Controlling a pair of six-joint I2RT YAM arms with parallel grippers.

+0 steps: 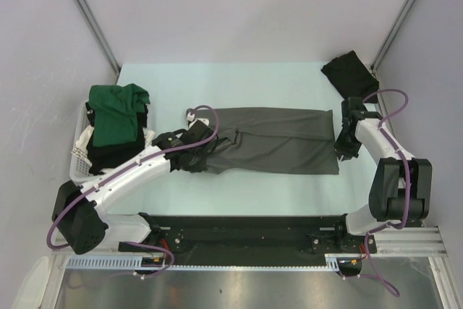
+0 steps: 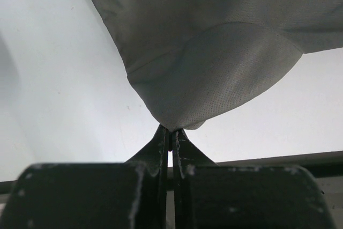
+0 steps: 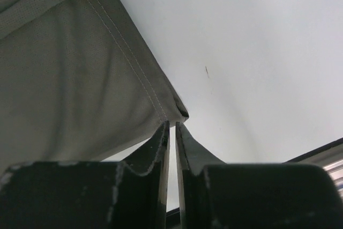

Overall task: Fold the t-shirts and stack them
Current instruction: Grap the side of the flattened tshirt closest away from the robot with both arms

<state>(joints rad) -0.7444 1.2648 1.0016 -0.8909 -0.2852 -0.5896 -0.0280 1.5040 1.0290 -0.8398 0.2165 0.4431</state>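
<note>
A pale mint-green counter point(image 1: 217, 85) fills the scene between grey walls, the two white arms bolted at its near edge. Across its middle lies the soft charcoal grey t-shirt point(image 1: 282, 150), spread in a long flat band running left to right, smooth on the right half and rumpled at the left end.

The left arm point(image 1: 130, 175), wound with a purple cable, reaches in low over the shirt's bunched left end. The right arm point(image 1: 383, 142) bends back from its base to the shirt's right edge.

At the counter's left edge stands a white slatted plastic basket point(image 1: 78, 161). A dark green t-shirt point(image 1: 116, 110) is heaped over its top, touching the rim and well apart from the grey one. A black t-shirt point(image 1: 351, 74) lies folded in the far right corner, just beyond the right arm's wrist.

In the left wrist view, the left fingers point(image 2: 161, 146) are pressed together on a rounded fold of the grey fabric, which hangs lifted off the pale surface. In the right wrist view, the right fingers point(image 3: 161, 143) stand nearly together, only a thin slit between them, nipping the stitched corner of the shirt's hem at their very tips.
</note>
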